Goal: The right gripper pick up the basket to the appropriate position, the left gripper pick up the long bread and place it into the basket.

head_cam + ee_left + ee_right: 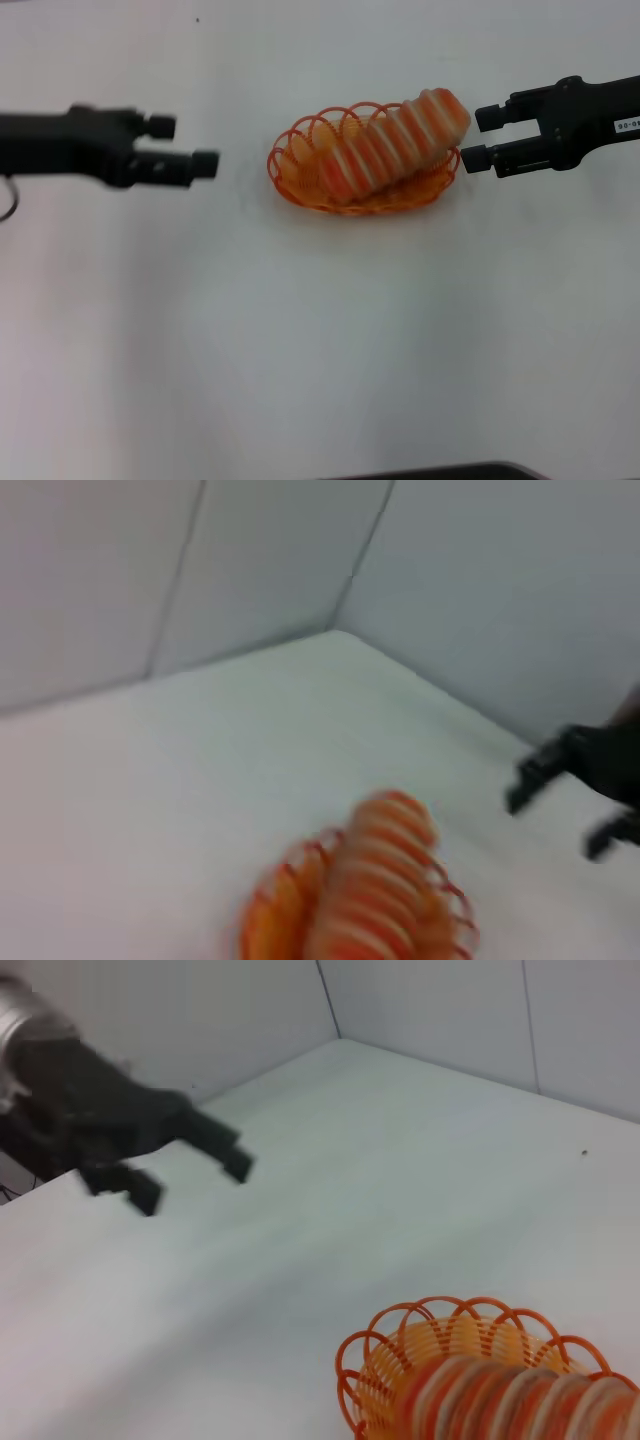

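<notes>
The orange wire basket (300,185) stands on the white table at centre. The long bread (395,143), orange-red with cream stripes, lies in it, its right end propped over the rim. My left gripper (190,146) is open and empty, to the left of the basket and apart from it. My right gripper (482,137) is open and empty, just right of the basket, close to the bread's raised end. The left wrist view shows the basket (262,910), the bread (375,880) and the right gripper (560,815). The right wrist view shows the basket (385,1345), the bread (520,1395) and the left gripper (195,1173).
The white table (320,340) stretches in front of the basket. White walls meet in a corner behind the table (335,620). A dark edge (440,472) shows at the bottom of the head view.
</notes>
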Robot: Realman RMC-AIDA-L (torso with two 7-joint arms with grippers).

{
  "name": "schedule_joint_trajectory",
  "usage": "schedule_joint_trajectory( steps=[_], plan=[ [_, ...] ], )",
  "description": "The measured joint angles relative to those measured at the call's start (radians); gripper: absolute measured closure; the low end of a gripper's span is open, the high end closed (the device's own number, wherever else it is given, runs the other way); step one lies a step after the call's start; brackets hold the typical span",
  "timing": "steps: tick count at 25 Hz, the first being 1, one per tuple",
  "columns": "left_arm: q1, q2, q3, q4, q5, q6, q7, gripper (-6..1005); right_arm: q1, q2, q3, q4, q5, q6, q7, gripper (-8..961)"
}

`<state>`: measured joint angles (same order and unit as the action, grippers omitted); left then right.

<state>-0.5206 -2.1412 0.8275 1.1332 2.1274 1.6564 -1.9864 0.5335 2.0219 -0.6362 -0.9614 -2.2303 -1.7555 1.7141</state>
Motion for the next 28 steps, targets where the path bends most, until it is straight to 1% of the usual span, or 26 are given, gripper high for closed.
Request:
schedule_joint_trajectory(
  steps=[1,3,4,6,9,18,23,28],
  plan=[
    [0.017,0.013,-0.039,-0.028,-0.007,0.055,0.023,61,0.0,-0.001,0.0,0.0,0.0,-0.002,0.001,220],
    [0.041,0.037,-0.083,-0.079,-0.012,0.114,0.048,61,0.0,-0.002,0.0,0.0,-0.002,-0.006,0.002,220],
    [0.051,0.044,-0.095,-0.094,-0.013,0.125,0.052,61,0.001,-0.002,0.0,0.0,-0.002,-0.007,0.003,220],
    [0.07,0.051,-0.11,-0.113,-0.013,0.133,0.063,61,0.001,-0.002,0.0,0.0,-0.002,-0.009,0.003,220],
    [0.081,0.046,-0.116,-0.121,-0.015,0.134,0.079,61,0.005,-0.002,-0.005,0.0,-0.002,-0.012,0.003,220],
    [0.068,0.043,-0.12,-0.139,-0.027,0.136,0.081,61,0.007,-0.005,-0.01,0.0,-0.005,-0.018,0.003,220],
    [0.062,0.044,-0.121,-0.147,-0.046,0.134,0.079,61,0.007,-0.006,-0.011,0.0,-0.03,-0.018,0.005,220],
    [0.054,0.05,-0.131,-0.172,-0.065,0.13,0.08,61,0.008,-0.004,-0.011,0.005,-0.043,-0.014,0.005,220]
  ],
)
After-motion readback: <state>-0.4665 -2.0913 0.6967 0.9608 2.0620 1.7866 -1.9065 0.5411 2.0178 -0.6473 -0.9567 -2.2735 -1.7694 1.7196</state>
